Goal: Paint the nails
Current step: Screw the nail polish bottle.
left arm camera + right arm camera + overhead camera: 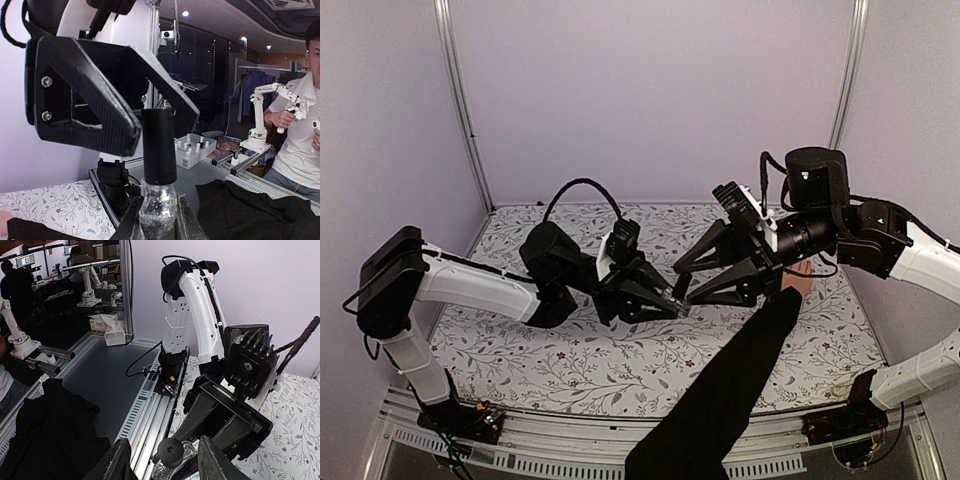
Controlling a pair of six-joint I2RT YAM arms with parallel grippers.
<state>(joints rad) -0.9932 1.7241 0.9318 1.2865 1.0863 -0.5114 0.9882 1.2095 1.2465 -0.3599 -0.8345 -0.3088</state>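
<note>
Two claws meet at the middle of the top view, over one counter [570,360] covered in white cloth printed with fine grey sprigs. The left claw [675,301] is clamped on a single small bottle [157,212] of round-shouldered glass with a glittery look. The bottle is topped by one tall, matte black cylindrical cap [159,145]. The right claw [684,285] is about half open. Its two angular black fingers [120,462] stand either side of that cap (whether they touch it I cannot tell).

One bare human hand [798,281] lies at centre right of the top view, mostly hidden under the right arm. Its one long black fabric sleeve [730,390] runs down to the bottom edge. The nails are on that hand but are too small to make out.
</note>
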